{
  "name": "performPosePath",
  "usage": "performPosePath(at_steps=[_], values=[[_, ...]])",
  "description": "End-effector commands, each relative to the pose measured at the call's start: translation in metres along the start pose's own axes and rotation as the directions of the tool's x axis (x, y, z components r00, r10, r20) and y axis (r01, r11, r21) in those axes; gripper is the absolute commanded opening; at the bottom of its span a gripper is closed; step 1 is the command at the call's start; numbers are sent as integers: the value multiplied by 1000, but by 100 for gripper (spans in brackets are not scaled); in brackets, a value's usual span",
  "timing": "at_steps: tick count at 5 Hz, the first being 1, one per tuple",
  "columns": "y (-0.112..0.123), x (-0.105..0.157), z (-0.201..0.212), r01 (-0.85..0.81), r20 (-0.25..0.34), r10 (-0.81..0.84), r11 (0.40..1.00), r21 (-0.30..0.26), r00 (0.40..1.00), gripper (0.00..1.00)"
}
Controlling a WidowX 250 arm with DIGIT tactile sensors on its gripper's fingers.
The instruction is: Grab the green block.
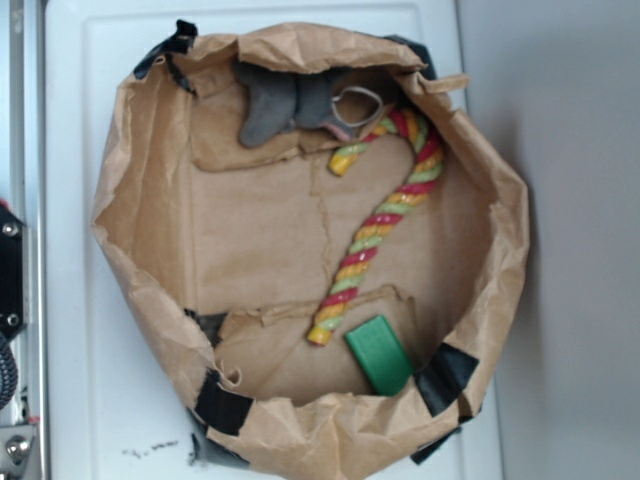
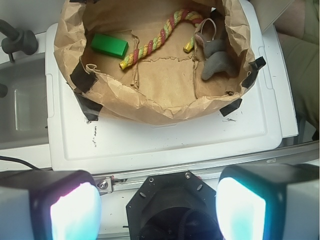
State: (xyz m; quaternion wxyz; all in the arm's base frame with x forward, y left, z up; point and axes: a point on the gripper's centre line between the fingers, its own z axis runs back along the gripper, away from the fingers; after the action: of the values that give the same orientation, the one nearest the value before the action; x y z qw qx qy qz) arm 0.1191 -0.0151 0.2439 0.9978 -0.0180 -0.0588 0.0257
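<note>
Progress entry: I log nothing as done yet. The green block (image 2: pixel 109 45) lies untouched and every step of the grab is left: approach, descent, closure, lift.

Item, white lidded bin (image 2: pixel 165 140): largest thing ahead of my claw (image 2: pixel 158 210), carrying the rest.

Item, brown paper bag (image 2: pixel 150 107): sits on the bin with its rim rolled open and black tape patches (image 2: pixel 81 78) on the near wall; it stands well ahead of the claw, nothing touching.

Item, rope toy (image 2: pixel 155 40): red, yellow and light-green twisted cane on the bag floor, far ahead and roughly centred on the claw's line, one end just beside the block.

Item, grey soft object (image 2: pixel 216 61): ahead and right of the claw, against the bag wall; what it is I cannot tell.

Item, green block: flat, dark green, inside the bag at its far-left side as seen from the claw, near the wall, well apart from both fingers.

Item, claw: in the wrist view the two finger pads (image 2: pixel 72 212) sit wide apart at the bottom corners, holding nothing. I judge the arm to be drawn back and raised, camera looking down and forward over the bin; the exterior view shows no claw above the bag.
</note>
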Motion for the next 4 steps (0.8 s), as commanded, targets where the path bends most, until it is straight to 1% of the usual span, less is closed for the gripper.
performPosePath(at_steps=[1,2,3,4], values=[[0,0,0,0,0,0,1000,0,1000,100],[-15,28,-8,2,-3,-2,998,-63,1000,100],[-20,68,-17,1,-25,-4,993,-115,1000,100],[-25,100,-31,21,-30,-25,993,-117,999,100]])
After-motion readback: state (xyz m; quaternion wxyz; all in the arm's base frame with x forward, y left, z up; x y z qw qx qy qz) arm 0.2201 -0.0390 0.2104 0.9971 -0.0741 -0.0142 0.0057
